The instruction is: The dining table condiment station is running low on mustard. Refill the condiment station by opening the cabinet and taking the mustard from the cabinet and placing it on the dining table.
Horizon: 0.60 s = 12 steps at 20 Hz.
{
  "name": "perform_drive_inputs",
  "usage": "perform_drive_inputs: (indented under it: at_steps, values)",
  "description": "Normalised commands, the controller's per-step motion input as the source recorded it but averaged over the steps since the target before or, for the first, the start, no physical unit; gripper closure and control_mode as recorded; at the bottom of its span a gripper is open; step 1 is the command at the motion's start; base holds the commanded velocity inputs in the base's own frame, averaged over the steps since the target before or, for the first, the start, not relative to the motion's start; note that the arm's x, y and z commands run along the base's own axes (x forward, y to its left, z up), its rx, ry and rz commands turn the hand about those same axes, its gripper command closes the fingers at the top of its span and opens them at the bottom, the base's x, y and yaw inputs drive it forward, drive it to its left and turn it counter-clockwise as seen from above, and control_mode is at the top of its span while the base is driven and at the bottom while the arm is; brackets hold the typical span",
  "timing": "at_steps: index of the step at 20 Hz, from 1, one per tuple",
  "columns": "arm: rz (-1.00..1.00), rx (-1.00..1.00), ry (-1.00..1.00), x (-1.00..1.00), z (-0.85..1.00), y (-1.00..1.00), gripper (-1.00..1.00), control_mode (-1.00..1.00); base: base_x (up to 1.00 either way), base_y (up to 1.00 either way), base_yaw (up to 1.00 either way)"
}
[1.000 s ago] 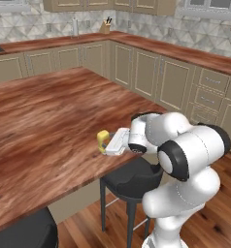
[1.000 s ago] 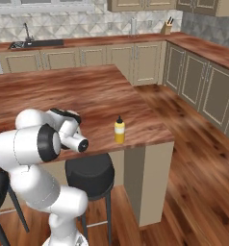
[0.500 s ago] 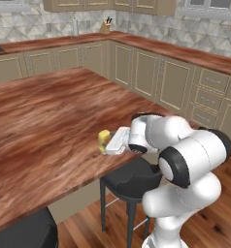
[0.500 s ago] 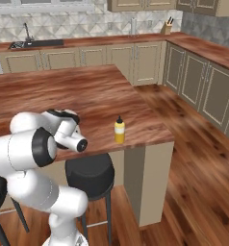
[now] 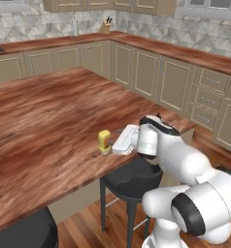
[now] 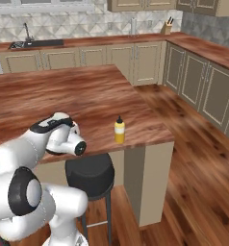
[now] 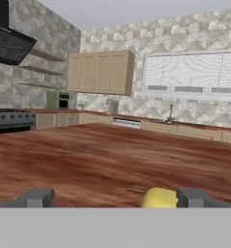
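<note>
Mustard (image 5: 104, 141) stands upright on the counter (image 5: 49, 121) near its edge, above a black stool (image 5: 131, 176). We have our fingers (image 7: 115, 197) spread wide, holding nothing, the bottle top low between them, nearer one fingertip.

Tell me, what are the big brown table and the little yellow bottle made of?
The large reddish-brown dining table looks like polished wood: streaky grain, glossy sheen. The small yellow bottle with a dark pointed tip looks like smooth plastic, judging by its even colour, though that is a guess.
</note>
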Motion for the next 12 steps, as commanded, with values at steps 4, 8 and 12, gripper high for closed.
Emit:
perform_drive_inputs:
  at_steps: [4,8,12]
  values:
    - [-0.09,0.0,0.0,-0.62,0.65,-0.13,-1.0,-1.0,0.0,0.0,0.0]
    - [-0.11,0.0,0.0,-0.62,0.83,-0.16,-1.0,-1.0,0.0,0.0,0.0]
    - [-0.1,0.0,0.03,-0.65,0.85,-0.21,-1.0,-1.0,0.0,0.0,0.0]
